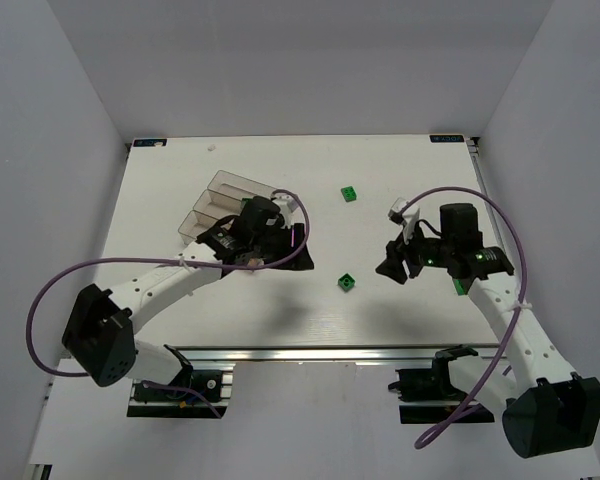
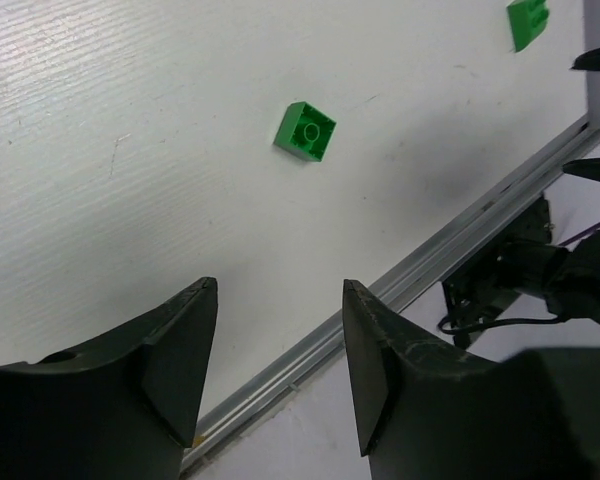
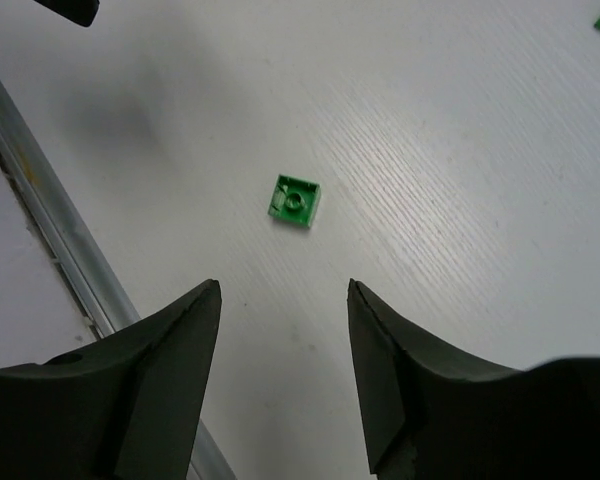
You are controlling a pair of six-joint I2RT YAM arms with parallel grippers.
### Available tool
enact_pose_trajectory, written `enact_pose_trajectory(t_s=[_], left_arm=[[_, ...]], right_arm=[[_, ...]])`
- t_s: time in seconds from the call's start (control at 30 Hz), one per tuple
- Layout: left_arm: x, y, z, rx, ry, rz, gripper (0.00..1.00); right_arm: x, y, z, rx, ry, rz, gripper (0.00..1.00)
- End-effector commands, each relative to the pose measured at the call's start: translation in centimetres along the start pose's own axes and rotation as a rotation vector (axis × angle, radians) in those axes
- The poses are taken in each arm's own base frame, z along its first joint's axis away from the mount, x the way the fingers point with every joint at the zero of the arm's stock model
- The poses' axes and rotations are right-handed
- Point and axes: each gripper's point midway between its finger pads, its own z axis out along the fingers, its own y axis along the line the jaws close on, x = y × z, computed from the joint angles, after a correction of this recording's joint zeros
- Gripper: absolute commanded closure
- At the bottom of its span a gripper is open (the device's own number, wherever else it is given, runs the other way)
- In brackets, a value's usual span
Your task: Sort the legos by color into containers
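Observation:
The clear stepped bins (image 1: 218, 203) stand left of centre; I cannot see their contents. My left gripper (image 1: 298, 243) is open and empty beside the bins' right end. One green lego (image 1: 347, 283) lies between the two grippers, near the front rail. It shows ahead of the open left jaws (image 2: 279, 287) in the left wrist view (image 2: 306, 131), and ahead of the open right jaws (image 3: 283, 288) in the right wrist view (image 3: 294, 201). My right gripper (image 1: 391, 264) is open and empty, right of that lego. A second green lego (image 1: 350, 194) lies farther back. No purple, yellow or orange lego shows.
A third green piece (image 1: 461, 288) peeks out beside the right arm. An aluminium rail (image 1: 310, 352) runs along the table's front edge. Purple cables loop over both arms. Grey walls enclose the table on three sides.

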Motion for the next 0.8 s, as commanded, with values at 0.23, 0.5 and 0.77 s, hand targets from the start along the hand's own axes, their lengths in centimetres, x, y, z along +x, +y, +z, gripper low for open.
enact_pose_trajectory(t_s=[0.23,0.5,0.77], left_arm=[[-0.6,0.1,3.3,-0.128,-0.007,0.145,0.34],[-0.6,-0.8,7.6,-0.155,0.045,0.253,0.33],[1.0,-3.3,12.3,-0.158,0.127,0.274,0.29]], right_arm=[[4.7,-1.9,-1.7,0.184,0.083,0.182,0.34],[5.6,-4.1,-3.1,0.308,0.092,0.352,0.58],[4.4,-6.5,-4.2,0.387,0.043,0.466,0.64]])
